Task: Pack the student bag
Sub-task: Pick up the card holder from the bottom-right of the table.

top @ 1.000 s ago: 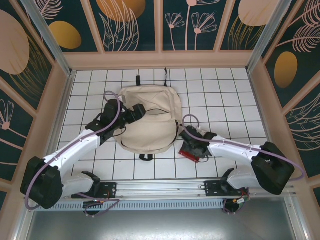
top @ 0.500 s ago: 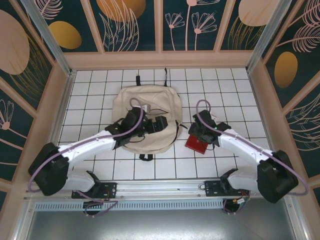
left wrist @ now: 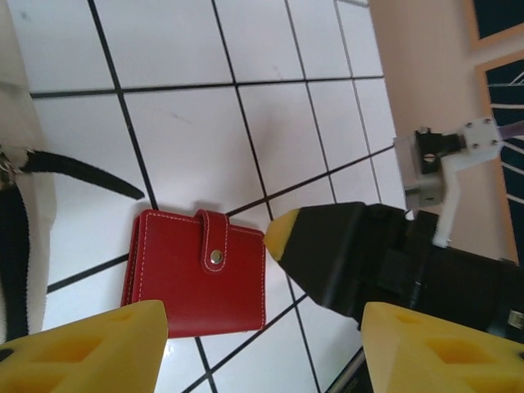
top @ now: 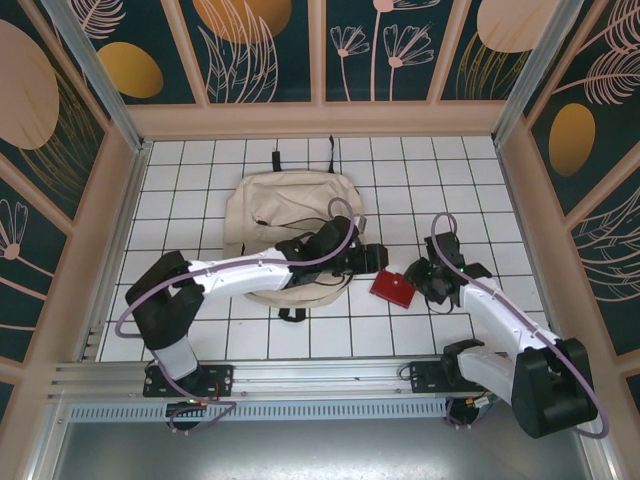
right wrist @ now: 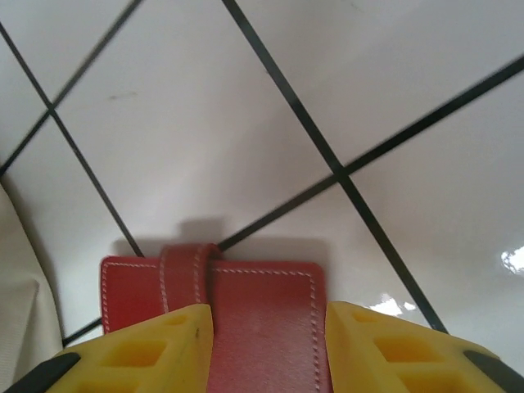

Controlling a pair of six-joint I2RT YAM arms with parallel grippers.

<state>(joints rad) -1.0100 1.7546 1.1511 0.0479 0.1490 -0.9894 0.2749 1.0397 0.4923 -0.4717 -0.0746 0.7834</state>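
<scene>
Shows the student bag (top: 285,205), a cream backpack with black straps, lying flat toward the far middle of a white tiled table (top: 180,180). Looks limp and flat, with no load visible inside; cannot tell from above whether the main zip stands open. Finds a small red wallet (top: 392,289) with a snap tab lying flat on the tiles just beside the bag's near right corner. Puts the left gripper (top: 372,258) out across the bag, hovering near the wallet with yellow fingers (left wrist: 90,344) spread wide and nothing between them. Puts the right gripper (top: 420,273) at the wallet's right edge, fingers (right wrist: 139,352) moderately apart and straddling the red leather from above; no lift and no firm pinch visible. Judged from this: packing barely begun, wallet outside the bag. Left to do: grasp the wallet, carry it over, slip it into an opening, perhaps close the zip.
</scene>
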